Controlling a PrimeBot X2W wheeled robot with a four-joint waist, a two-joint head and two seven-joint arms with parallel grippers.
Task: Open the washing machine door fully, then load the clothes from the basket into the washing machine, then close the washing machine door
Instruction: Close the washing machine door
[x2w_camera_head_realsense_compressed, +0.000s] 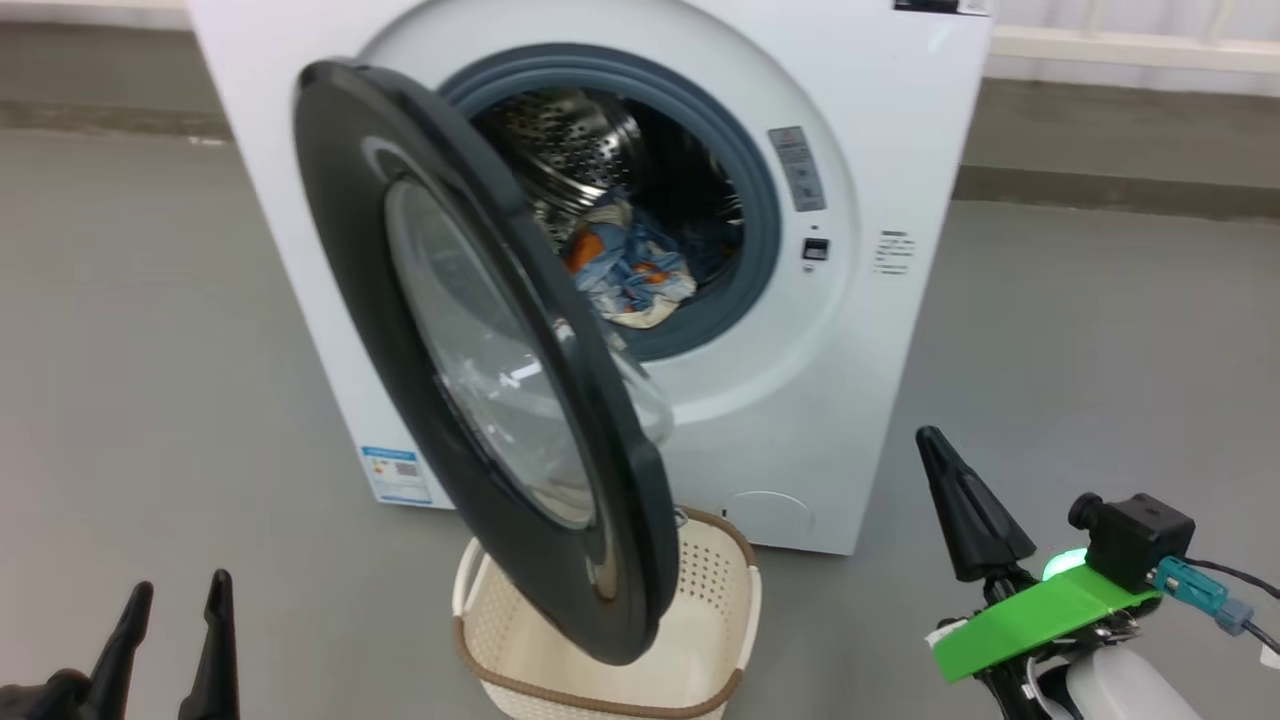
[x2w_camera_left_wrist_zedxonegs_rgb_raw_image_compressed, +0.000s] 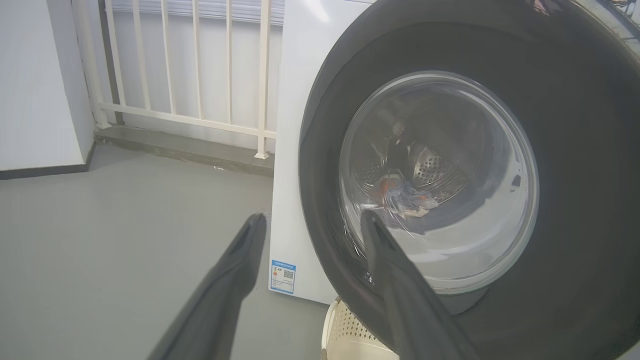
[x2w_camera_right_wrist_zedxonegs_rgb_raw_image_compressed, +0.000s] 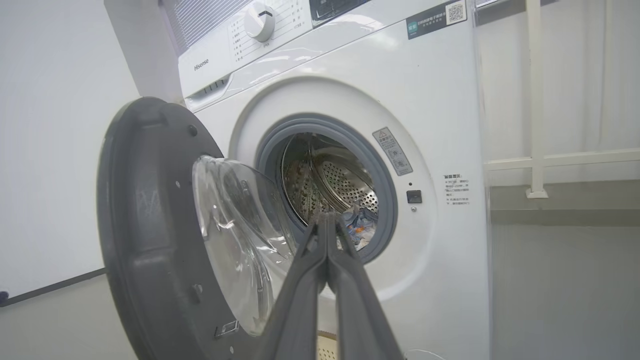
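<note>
The white washing machine (x2w_camera_head_realsense_compressed: 880, 120) stands ahead with its door (x2w_camera_head_realsense_compressed: 350, 200) swung about halfway out, black rim toward me. The clothes (x2w_camera_head_realsense_compressed: 630, 265), blue and orange fabric, lie inside the steel drum. Below the door sits the cream basket (x2w_camera_head_realsense_compressed: 715, 580), partly hidden by it, and its visible inside looks bare. My left gripper (x2w_camera_head_realsense_compressed: 175, 610) is open at the lower left, well short of the door. My right gripper (x2w_camera_head_realsense_compressed: 930, 440) is shut on nothing, right of the basket. In the right wrist view the shut right gripper (x2w_camera_right_wrist_zedxonegs_rgb_raw_image_compressed: 327, 217) points at the drum and clothes (x2w_camera_right_wrist_zedxonegs_rgb_raw_image_compressed: 357, 225), beside the door's grey inner face (x2w_camera_right_wrist_zedxonegs_rgb_raw_image_compressed: 145, 225).
Grey floor (x2w_camera_head_realsense_compressed: 130, 350) surrounds the machine. A white railing (x2w_camera_left_wrist_zedxonegs_rgb_raw_image_compressed: 195, 75) on a low kerb runs behind it, and a white wall (x2w_camera_left_wrist_zedxonegs_rgb_raw_image_compressed: 35, 90) stands to the left. The door's glass bowl (x2w_camera_right_wrist_zedxonegs_rgb_raw_image_compressed: 230, 225) bulges toward the opening.
</note>
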